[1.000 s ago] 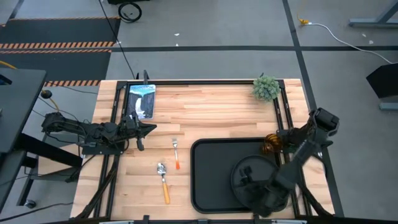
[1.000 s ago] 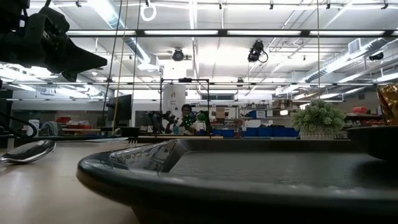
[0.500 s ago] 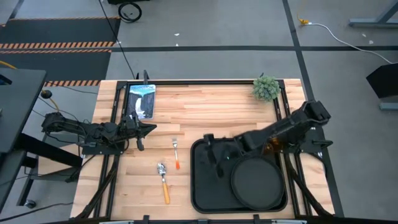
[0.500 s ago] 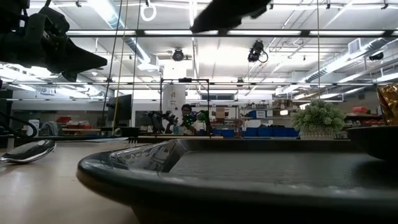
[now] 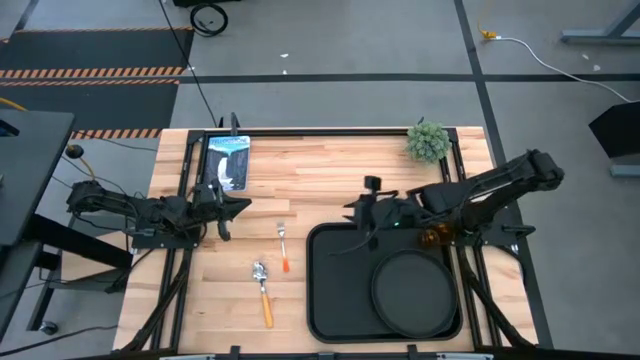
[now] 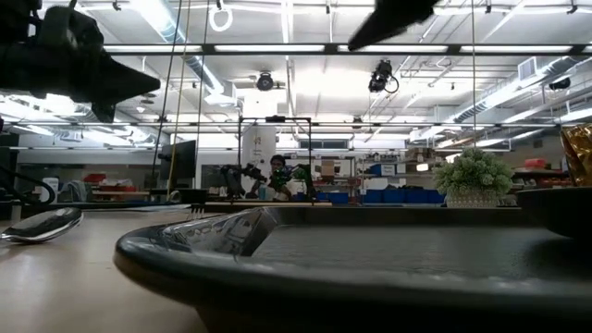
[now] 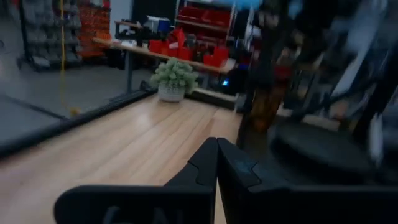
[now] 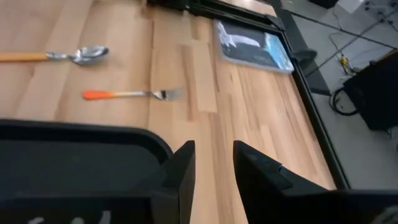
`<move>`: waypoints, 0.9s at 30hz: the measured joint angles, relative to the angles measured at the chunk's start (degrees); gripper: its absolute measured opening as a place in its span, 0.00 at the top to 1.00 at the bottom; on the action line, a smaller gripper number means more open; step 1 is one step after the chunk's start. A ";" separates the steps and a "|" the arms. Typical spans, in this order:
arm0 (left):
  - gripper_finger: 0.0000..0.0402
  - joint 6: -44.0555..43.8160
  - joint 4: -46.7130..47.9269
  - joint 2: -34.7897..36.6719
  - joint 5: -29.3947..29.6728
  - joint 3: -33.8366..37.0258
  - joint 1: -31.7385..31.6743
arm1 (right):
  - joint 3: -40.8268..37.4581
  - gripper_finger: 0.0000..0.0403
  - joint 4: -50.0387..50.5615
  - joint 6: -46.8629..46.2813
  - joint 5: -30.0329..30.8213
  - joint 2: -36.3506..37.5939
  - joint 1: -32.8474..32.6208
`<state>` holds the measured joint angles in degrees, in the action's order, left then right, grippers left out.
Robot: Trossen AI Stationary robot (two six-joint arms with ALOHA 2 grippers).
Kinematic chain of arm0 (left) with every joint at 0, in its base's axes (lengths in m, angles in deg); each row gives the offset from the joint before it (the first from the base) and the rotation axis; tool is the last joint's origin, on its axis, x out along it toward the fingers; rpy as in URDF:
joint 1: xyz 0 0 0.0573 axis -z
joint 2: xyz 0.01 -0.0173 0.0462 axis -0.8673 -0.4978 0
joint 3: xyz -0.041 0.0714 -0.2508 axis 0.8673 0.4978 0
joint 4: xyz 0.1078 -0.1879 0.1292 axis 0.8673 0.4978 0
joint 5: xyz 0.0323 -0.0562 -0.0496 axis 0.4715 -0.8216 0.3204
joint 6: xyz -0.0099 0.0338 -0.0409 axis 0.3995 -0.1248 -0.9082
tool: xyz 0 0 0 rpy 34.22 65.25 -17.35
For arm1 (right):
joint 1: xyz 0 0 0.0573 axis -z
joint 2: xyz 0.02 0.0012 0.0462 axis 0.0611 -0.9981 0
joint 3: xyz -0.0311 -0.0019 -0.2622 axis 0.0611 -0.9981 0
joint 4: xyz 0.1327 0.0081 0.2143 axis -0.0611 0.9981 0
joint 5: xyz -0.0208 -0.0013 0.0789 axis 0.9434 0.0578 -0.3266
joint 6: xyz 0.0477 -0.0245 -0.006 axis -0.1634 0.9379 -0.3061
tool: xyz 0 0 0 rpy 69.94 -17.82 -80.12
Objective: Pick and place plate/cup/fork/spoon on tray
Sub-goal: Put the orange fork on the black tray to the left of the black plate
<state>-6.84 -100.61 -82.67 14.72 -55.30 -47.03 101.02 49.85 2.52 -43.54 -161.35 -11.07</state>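
Note:
The black tray [image 5: 335, 300] lies at the table's near right, and the round black plate [image 5: 412, 295] lies flat in its right half. The amber cup [image 5: 435, 238] stands upright at the tray's far right corner, partly under my right arm; whether it is on the tray, I cannot tell. The fork [image 5: 283, 247] and the spoon [image 5: 263, 290] lie flat on the wood left of the tray; both also show in the right wrist view, the fork [image 8: 130, 94] and the spoon [image 8: 62, 56]. My right gripper [image 5: 355, 215] is open and empty above the tray's far edge [image 8: 81, 140]. My left gripper [image 5: 238, 207] is shut and empty at the table's left.
A small potted plant [image 5: 428, 142] stands at the far right. A blue-and-white flat item [image 5: 227, 160] lies at the far left. Bare wood lies between it and the plant. Black frame rails run along the table's left and right sides.
My right gripper has risen from over the plate at the tray's near right, swung toward the table's left across the tray, then gone toward the far edge. The plate has stayed flat on the tray.

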 joint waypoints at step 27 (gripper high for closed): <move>0.97 -42.26 -9.96 -24.96 -14.03 -5.11 7.60 | -25.23 0.72 -13.51 -7.53 0.21 25.81 -3.27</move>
<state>-49.10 -110.58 -107.63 0.69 -60.41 -39.43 75.79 36.34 -5.01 -43.34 -135.54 -14.34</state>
